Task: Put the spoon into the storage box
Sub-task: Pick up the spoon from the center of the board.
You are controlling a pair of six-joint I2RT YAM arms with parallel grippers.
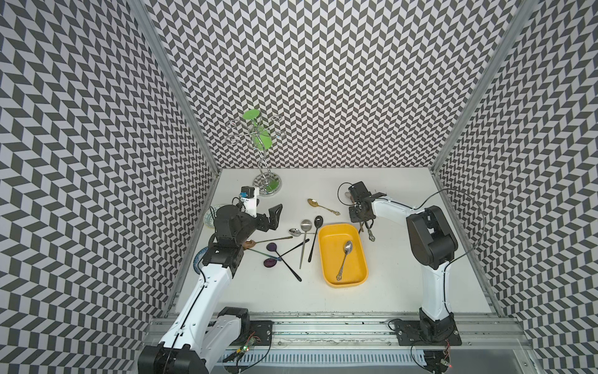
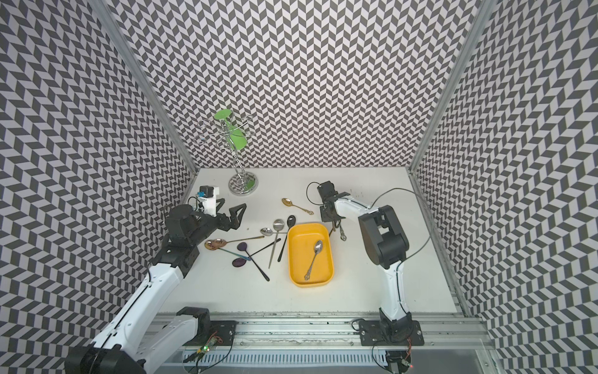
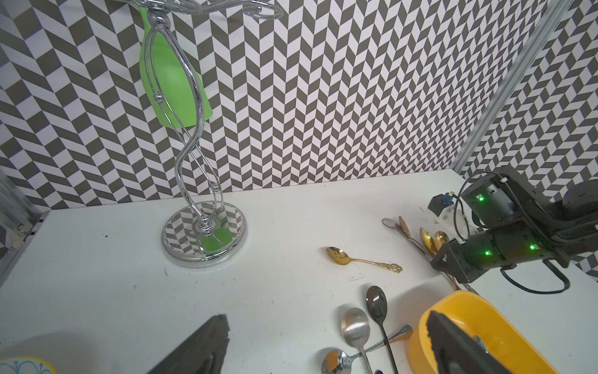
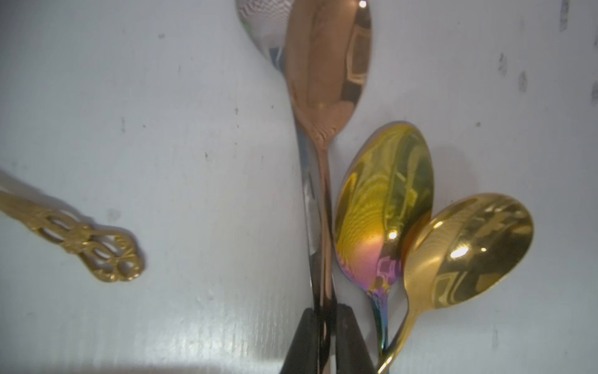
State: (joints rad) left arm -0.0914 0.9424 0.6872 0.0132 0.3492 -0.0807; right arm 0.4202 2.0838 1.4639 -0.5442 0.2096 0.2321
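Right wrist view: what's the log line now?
right pincer: closing on rose-gold spoon handle | storage box: one silver spoon inside | left pincer: open

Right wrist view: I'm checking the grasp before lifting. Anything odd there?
The right gripper is closing on the rose-gold metal spoon, whose handle lies against that of a silver metal spoon; both seem to be between the jaws, so two may lift.

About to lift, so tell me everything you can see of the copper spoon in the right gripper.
The copper spoon is mirror-polished metal: an oval bowl and a slim, plain handle. It lies on the white table, its bowl overlapping a silver spoon whose handle runs alongside. The right gripper is closing on its handle, black fingers either side. A rainbow-tinted spoon sits close beside; contact unclear.
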